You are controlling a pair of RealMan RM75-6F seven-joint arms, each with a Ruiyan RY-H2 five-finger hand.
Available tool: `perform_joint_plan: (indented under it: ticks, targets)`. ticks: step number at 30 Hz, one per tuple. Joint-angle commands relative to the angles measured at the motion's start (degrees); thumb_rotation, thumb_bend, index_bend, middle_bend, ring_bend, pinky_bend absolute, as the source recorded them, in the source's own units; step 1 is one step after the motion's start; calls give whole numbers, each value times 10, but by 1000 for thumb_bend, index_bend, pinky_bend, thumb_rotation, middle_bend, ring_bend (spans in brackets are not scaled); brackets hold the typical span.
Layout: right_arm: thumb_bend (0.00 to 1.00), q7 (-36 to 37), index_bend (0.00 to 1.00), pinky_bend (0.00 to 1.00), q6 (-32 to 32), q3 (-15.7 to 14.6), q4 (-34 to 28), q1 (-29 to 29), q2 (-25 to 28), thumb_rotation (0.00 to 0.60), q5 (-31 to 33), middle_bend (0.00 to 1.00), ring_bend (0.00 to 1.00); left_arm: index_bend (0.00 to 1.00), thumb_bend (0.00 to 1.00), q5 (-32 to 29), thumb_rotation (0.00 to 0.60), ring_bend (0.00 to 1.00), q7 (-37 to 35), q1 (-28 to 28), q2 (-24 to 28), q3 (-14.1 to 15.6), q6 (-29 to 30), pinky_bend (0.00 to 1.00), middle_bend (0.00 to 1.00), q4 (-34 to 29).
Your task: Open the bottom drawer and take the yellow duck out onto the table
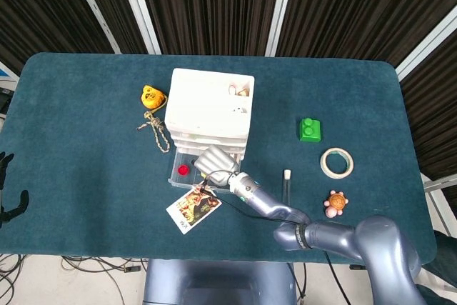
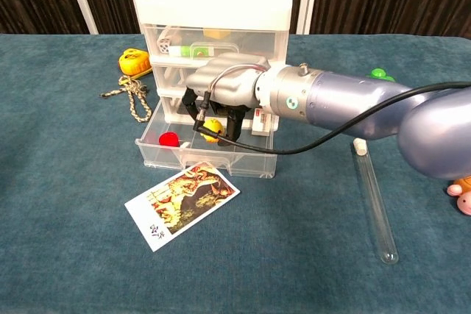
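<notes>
Dark slatted panels back a teal-covered desk (image 1: 86,141). Fingers (image 2: 203,118) of the right hand (image 2: 221,92) pinch the yellow duck (image 2: 213,128), holding it over the open bottom drawer (image 2: 202,158) of the white drawer unit (image 1: 209,108), probably to clear the front wall. A picture card (image 2: 182,202) lies just beside.

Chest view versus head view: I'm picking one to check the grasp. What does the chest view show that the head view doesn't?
Only the chest view shows the yellow duck held in the right hand, above the open bottom drawer, plus the upper drawers' contents. Only the head view shows the tape roll and the left hand at the frame's edge. Both show the picture card, red piece, glass tube and rope.
</notes>
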Motion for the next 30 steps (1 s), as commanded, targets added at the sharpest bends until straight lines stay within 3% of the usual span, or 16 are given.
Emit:
perform_joint_plan:
  ticks: [1, 14, 22, 30]
  targets:
    - [316, -11, 574, 1000, 9, -2, -47, -13, 35, 600, 6, 1000, 1000, 0, 461, 0, 600, 0, 0, 0, -1, 0, 1, 0, 0, 0]
    - [315, -47, 574, 1000, 67, -28, -188, -71, 164, 600, 10, 1000, 1000, 0, 462, 2, 600, 0, 1, 1, -2, 0, 4, 0, 0, 1]
    - [315, -55, 574, 1000, 65, -53, -189, -98, 190, 600, 38, 1000, 1000, 0, 461, 3, 600, 0, 1, 2, -3, 0, 7, 0, 0, 1]
    - [315, -60, 574, 1000, 40, -75, -146, -106, 164, 600, 63, 1000, 1000, 0, 461, 3, 600, 0, 2, 2, -3, 0, 7, 0, 0, 1]
